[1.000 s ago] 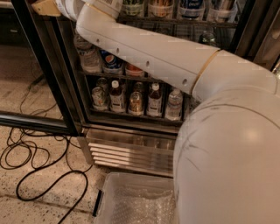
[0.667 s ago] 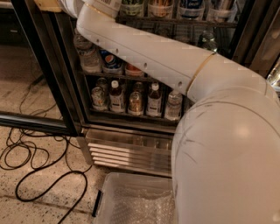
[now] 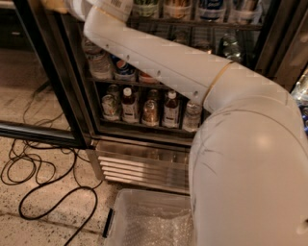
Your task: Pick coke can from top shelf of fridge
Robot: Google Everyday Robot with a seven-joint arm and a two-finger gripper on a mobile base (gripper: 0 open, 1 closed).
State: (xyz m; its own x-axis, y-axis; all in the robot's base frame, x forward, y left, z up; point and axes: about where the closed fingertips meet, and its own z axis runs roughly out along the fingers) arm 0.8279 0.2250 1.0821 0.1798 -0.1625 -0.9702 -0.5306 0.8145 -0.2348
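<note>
- While the gripper (image 3: 55, 6) sits at the very top-left corner, cut by the edge and left of the fridge (image 3: 269, 38) opening, you cannot tell whether it is wide, narrow or holding anything.
- What looks like the coke can (image 3: 147, 77) shows only as a red-orange sliver under the arm (image 3: 163, 57). It stands on a wire rack (image 3: 103, 81), just right of a Pepsi can (image 3: 124, 69).
- Judge the pick as not done: that can is on its rack, well apart from the gripper, and nothing red shows near the gripper.
- You can't settle whether that rack is the top shelf, because another rack (image 3: 202, 23) with cropped containers runs above it.
- What is left, as far as you can see, is to bring the gripper to the can, close on it and draw it out.
- Watch the neighbours: the Pepsi can almost touches the coke can, and a clear water bottle (image 3: 98, 62) stands further left.
- The arm itself crosses in front of the can and hides most of it from you.
- Below that rack stands a row of small bottles (image 3: 144, 105), then the ribbed base grille (image 3: 139, 168).
- The open glass door (image 3: 38, 133) hangs to the left, right where the gripper is.
- On the floor, black cables (image 3: 29, 168) loop beside a translucent plastic bin (image 3: 120, 204).
</note>
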